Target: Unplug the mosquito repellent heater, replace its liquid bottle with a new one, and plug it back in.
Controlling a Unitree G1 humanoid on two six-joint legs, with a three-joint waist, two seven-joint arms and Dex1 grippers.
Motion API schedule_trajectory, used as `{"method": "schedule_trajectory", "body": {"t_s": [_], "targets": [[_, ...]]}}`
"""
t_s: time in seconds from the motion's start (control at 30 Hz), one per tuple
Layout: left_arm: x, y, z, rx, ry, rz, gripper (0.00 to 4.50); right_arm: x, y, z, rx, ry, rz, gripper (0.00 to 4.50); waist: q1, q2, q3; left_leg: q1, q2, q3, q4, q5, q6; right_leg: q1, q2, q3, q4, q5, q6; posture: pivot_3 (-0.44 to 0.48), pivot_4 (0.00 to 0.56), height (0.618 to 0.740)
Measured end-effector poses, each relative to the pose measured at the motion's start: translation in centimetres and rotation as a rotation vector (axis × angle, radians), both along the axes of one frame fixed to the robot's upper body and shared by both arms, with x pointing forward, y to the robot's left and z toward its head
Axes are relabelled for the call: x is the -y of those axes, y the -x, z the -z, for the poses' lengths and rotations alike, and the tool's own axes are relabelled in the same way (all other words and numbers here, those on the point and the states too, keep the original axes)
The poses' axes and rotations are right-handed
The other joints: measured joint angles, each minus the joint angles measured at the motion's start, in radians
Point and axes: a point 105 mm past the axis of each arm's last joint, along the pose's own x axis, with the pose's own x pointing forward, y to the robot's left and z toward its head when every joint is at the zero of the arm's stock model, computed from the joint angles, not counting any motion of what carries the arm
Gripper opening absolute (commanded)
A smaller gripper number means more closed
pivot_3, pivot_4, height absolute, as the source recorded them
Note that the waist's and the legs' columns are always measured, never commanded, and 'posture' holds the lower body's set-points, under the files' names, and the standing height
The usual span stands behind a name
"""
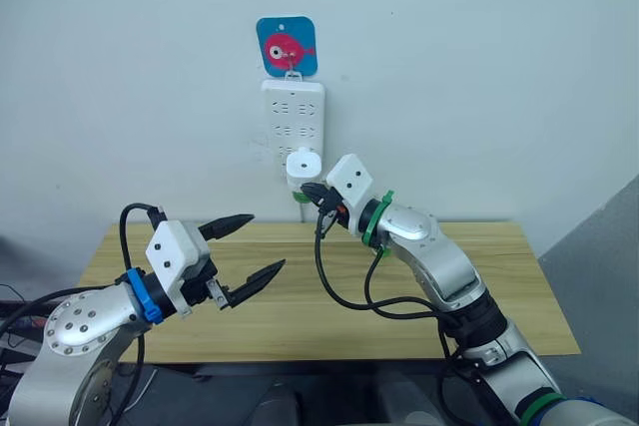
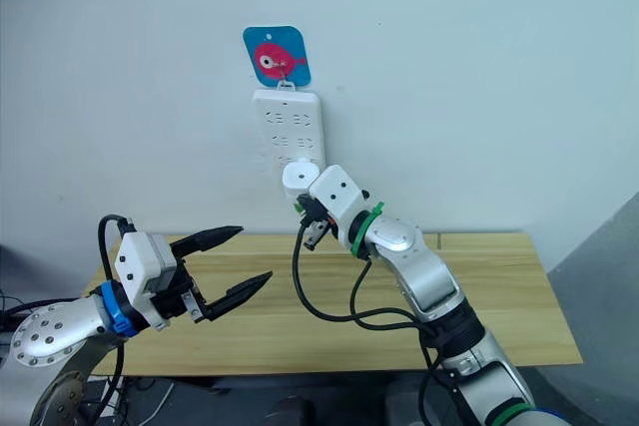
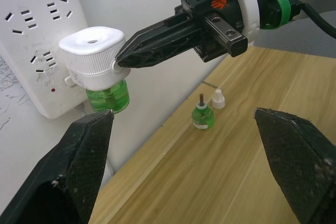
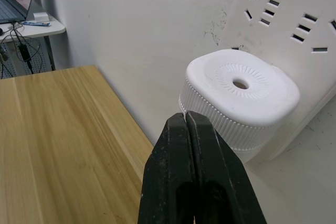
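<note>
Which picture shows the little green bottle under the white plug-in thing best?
The left wrist view: the green bottle hangs clear below the heater, with the right pincer beside it. The eye views show just a green sliver behind that pincer. In the right wrist view the heater's white top hides the bottle.

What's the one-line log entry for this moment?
heater: plugged into power strip, green bottle attached | right gripper: shut, tips at heater's side | left gripper: open, empty | spare bottle: upright on table

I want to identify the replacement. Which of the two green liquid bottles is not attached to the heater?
The small green bottle standing on the wooden table, brown wick exposed, beside a white cap. The other bottle hangs under the mosquito repellent heater.
</note>
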Motion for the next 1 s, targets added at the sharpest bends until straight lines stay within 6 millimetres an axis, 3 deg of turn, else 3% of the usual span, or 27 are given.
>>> {"method": "schedule_trajectory", "body": {"t_s": [0.73,1.0], "targets": [[-0.27,-0.37,-0.18,0.016,-0.005,0.009,4.50,-0.59,-0.57,0.71,-0.062,-0.012,0.053,0.02,0.000,0.000,0.000,0.000,0.000,0.000,0.000,0.000,0.000,0.000,0.000,0.000,0.000,0.000,0.000,-0.046,0.066,0.733],[-0.11,-0.28,0.07,0.008,-0.005,0.022,4.50,-0.52,-0.94,0.71,-0.177,-0.092,0.094,0.02,-0.001,0.000,0.000,0.001,0.001,0.000,0.000,0.001,-0.002,0.000,0.001,0.000,0.000,0.000,-0.001,-0.046,0.066,0.733]]}}
